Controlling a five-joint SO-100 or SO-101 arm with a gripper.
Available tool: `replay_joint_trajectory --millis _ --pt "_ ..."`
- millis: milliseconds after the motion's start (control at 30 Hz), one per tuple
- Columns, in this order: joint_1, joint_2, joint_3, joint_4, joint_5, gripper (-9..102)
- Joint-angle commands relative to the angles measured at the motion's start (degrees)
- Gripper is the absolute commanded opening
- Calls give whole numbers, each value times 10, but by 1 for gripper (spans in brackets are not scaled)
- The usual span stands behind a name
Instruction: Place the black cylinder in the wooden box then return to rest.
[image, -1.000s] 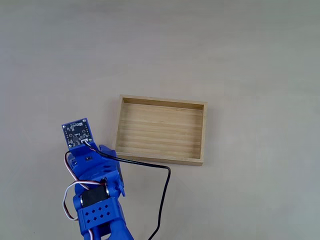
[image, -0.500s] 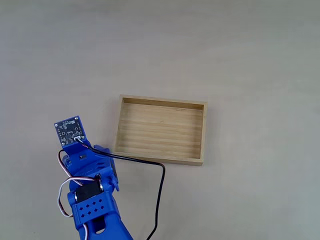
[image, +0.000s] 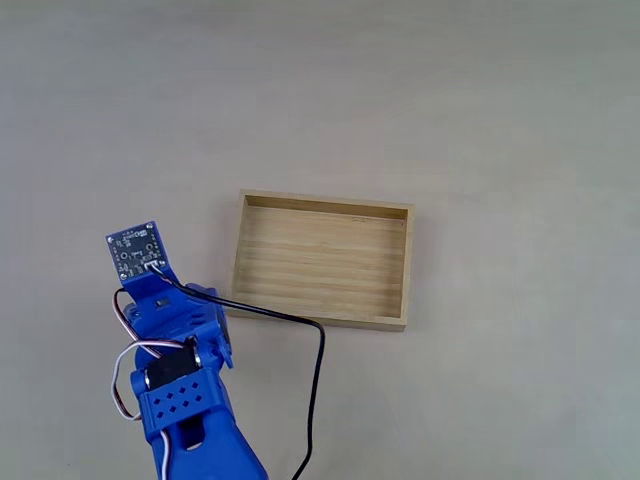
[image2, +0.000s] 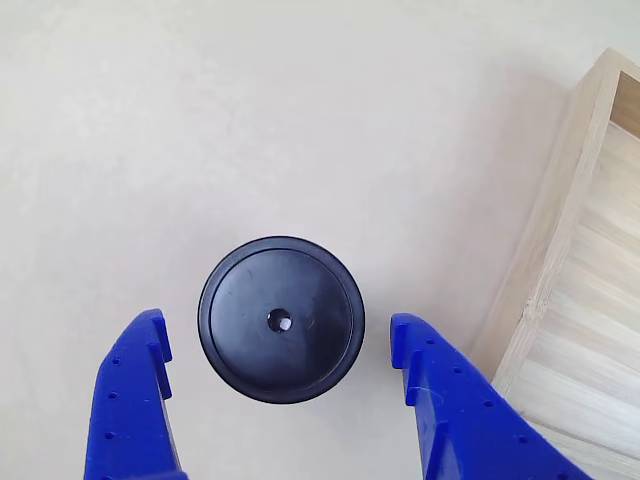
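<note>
- Other view, looking straight down: the black cylinder (image2: 280, 320) sits upright on the tabletop (image2: 250, 120), matte black, round top with a raised rim ring and a tiny dimple dead centre.
- The blue fingers (image2: 135, 400) are spread wide, one on each side of the cylinder, with a gap on both sides, so nothing's gripped. They're glossy blue plastic with little dotted holes, and both get cut off by the bottom edge.
- The gripper (image2: 280, 345) hangs right over the cylinder.
- The wooden box (image2: 560, 300) is just to the right of the cylinder in this view, not touching. Light wood, low wall, slatted grain on the floor, only a corner in frame.
- Fixed view: the whole wooden box (image: 322, 261) shows, a shallow rectangle with nothing in it.
- The blue arm (image: 180, 375) sits left of the box with a small circuit board (image: 137, 251) on top; it covers the cylinder here.
- A black cable (image: 300, 360) loops across the pale, slightly speckled tabletop (image: 450, 100).
</note>
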Motion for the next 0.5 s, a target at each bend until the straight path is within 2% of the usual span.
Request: replay_joint_trajectory --millis 0,467 --pt "-10 -4 -69 -21 4 32" --pt "-6 24 -76 -27 20 30"
